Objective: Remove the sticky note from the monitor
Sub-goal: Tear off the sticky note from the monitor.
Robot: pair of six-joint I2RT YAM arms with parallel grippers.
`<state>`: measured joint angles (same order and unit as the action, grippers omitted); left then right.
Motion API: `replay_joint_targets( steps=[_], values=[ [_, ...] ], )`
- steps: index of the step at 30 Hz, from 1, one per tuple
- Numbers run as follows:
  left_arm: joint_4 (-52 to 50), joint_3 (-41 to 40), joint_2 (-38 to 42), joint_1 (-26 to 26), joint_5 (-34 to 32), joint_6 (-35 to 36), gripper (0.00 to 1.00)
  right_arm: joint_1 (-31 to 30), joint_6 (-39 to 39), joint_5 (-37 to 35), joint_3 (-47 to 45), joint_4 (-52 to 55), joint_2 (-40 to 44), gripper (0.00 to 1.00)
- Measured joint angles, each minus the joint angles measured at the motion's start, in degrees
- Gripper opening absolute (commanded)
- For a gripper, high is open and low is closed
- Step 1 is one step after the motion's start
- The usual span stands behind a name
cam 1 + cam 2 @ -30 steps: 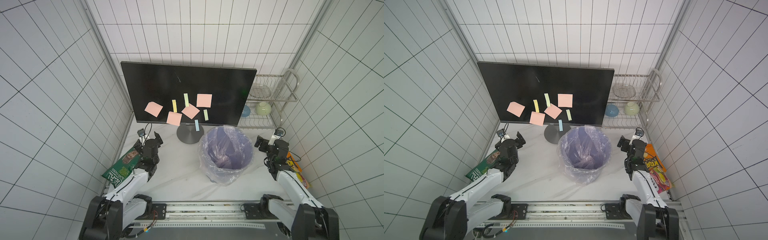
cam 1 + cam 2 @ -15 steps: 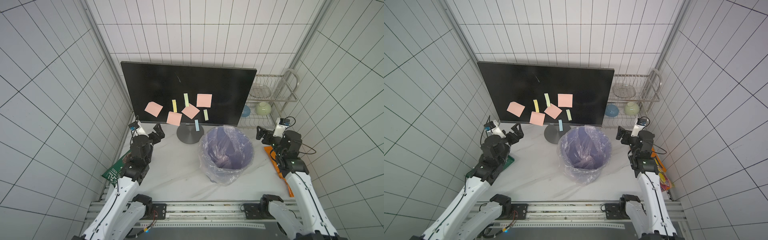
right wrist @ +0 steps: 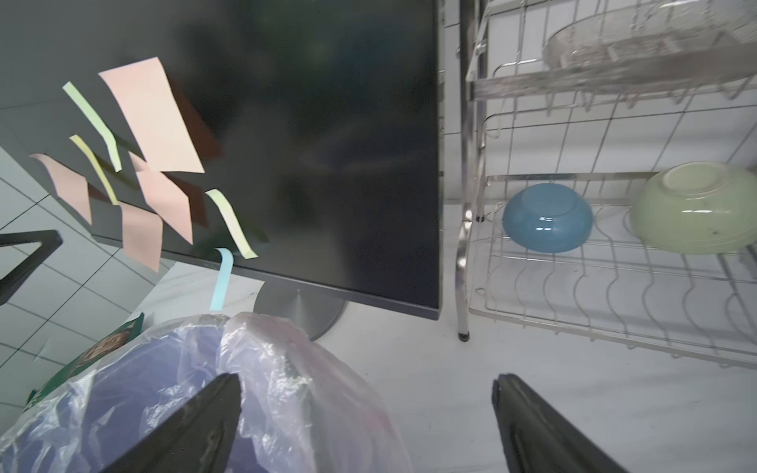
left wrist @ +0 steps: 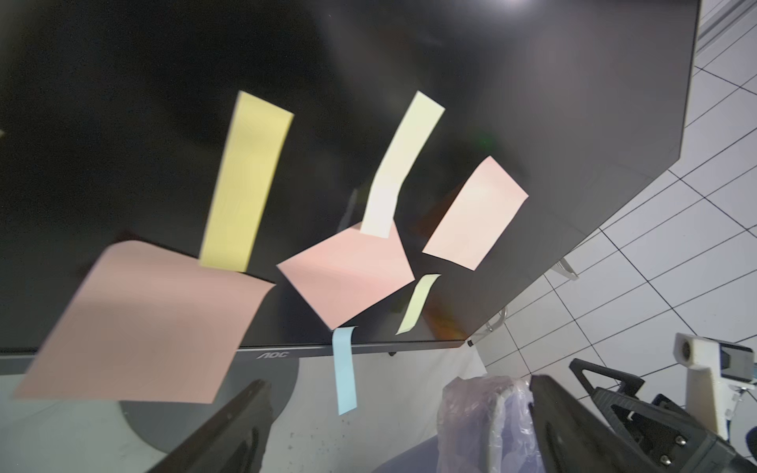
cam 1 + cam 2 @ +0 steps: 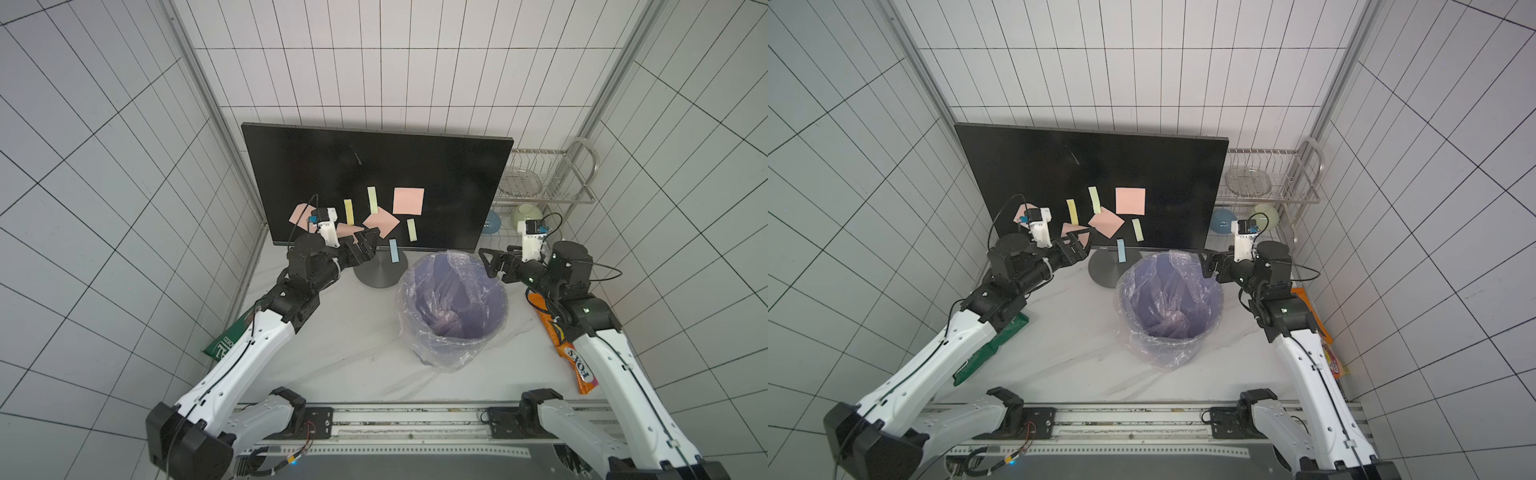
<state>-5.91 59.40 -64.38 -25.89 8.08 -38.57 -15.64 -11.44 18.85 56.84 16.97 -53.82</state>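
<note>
monitor (image 5: 374,166): upright at the back of the table (image 5: 353,353), screen dark, on a round grey stand (image 5: 376,276).
notes (image 5: 381,223): eight on the lower half of the screen. Four are pink squares, three are yellow strips, and one blue strip (image 5: 393,250) hangs past the bottom bezel.
low pink note (image 4: 143,319): lowest of the pink ones, left of the tilted one. Its free edge lifts off the screen and hangs below the bezel. In both top views the left arm partly covers it.
left end effector (image 5: 370,245): fingers (image 4: 237,426) spread wide with nothing between them. It is raised in front of the screen's bottom edge, just beside the low pink note. Whether it touches the note cannot be told.
right end effector (image 5: 487,264): fingers (image 3: 545,430) spread and empty, held over the right rim of the bin and pointing towards the monitor.
bin (image 5: 453,347): purple, lined with a clear bag. It stands on the table in front of the monitor's right half, between the two arms.
rack (image 5: 544,178): wire, just right of the monitor. A blue bowl (image 5: 492,220) and a green bowl (image 5: 525,214) sit upturned on the lower tier, and a glass dish (image 5: 519,183) is on the upper.
green packet (image 5: 226,343): at the table's left edge, partly under the left arm.
orange packet (image 5: 577,365): at the table's right edge, partly under the right arm.
</note>
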Motion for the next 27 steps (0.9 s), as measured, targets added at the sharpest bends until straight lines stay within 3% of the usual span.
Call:
replay_joint_targets(
  steps=[12,27],
  values=[
    [9.5,6.0,-10.6,-5.9,0.1,-8.7,0.97,-6.6,-3.7,-0.3,1.3,-1.9,-1.2,0.99],
    [15.1,8.8,-16.5,-6.3,-1.0,-14.2,0.84,-10.9,-3.8,-3.1,2.8,-2.8,-1.1,0.99]
  ],
)
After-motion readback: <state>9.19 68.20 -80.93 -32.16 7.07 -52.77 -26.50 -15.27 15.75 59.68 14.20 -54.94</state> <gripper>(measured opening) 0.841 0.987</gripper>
